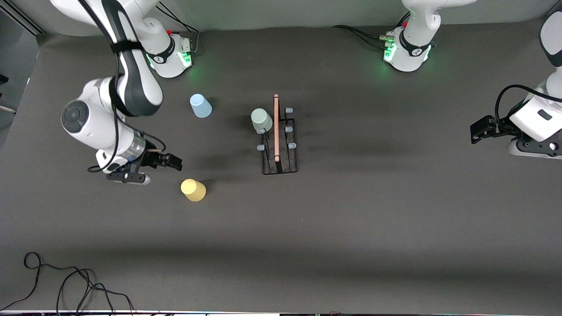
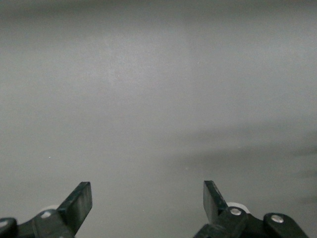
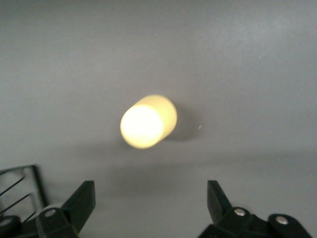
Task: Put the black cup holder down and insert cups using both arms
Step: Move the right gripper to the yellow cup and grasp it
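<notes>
grey table (image 1: pixel 351 228): right gripper (image 1: pixel 169 161) spread above yellow cup (image 1: pixel 193 190).

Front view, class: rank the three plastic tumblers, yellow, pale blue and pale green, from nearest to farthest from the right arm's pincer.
1. Yellow plastic tumbler, on the table just beside the right pincer.
2. Pale blue plastic tumbler, nearer the right arm's base.
3. Pale green plastic tumbler, on a peg of the black wire cup holder, mid-table.

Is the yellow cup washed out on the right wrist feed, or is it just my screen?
Right wrist view: the yellow cup is blown out and soft-edged, its base a featureless glow. Front view: it keeps its colour and outline, casting a faint shadow on the table.
</notes>
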You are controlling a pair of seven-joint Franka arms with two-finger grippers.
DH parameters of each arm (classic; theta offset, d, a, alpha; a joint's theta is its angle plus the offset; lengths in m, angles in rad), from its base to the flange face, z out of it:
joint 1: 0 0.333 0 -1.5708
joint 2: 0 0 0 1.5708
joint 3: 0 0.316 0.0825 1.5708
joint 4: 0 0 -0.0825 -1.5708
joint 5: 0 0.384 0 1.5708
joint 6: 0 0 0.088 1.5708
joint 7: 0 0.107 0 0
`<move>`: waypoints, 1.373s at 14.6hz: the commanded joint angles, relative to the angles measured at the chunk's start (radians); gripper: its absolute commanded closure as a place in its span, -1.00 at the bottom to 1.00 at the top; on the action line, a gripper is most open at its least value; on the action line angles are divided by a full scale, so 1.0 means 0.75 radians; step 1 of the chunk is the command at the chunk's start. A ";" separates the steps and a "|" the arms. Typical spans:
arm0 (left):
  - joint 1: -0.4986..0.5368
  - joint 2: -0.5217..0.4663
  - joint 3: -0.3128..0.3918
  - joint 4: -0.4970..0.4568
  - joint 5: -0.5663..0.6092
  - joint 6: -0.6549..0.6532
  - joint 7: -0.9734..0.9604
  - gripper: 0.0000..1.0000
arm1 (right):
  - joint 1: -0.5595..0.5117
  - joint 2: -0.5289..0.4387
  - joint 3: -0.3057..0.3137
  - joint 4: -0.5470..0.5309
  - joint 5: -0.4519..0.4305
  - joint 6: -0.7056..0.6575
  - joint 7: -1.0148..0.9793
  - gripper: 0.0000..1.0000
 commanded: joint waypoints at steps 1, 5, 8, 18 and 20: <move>-0.010 0.000 0.001 0.018 0.003 -0.032 -0.025 -1.00 | 0.005 0.186 0.003 0.036 0.083 0.133 -0.060 -0.99; -0.010 0.000 0.001 0.018 0.003 -0.032 -0.025 -1.00 | 0.013 0.313 0.037 0.105 0.271 0.174 -0.060 -0.99; -0.012 0.000 0.001 0.018 0.003 -0.032 -0.025 -1.00 | 0.023 0.432 0.046 0.205 0.388 0.176 -0.062 -0.99; -0.012 0.000 0.001 0.016 0.003 -0.032 -0.027 -1.00 | 0.030 0.518 0.072 0.198 0.400 0.209 -0.119 0.14; -0.012 0.000 0.001 0.014 0.003 -0.032 -0.027 -1.00 | 0.034 0.484 0.070 0.183 0.400 0.201 -0.127 0.88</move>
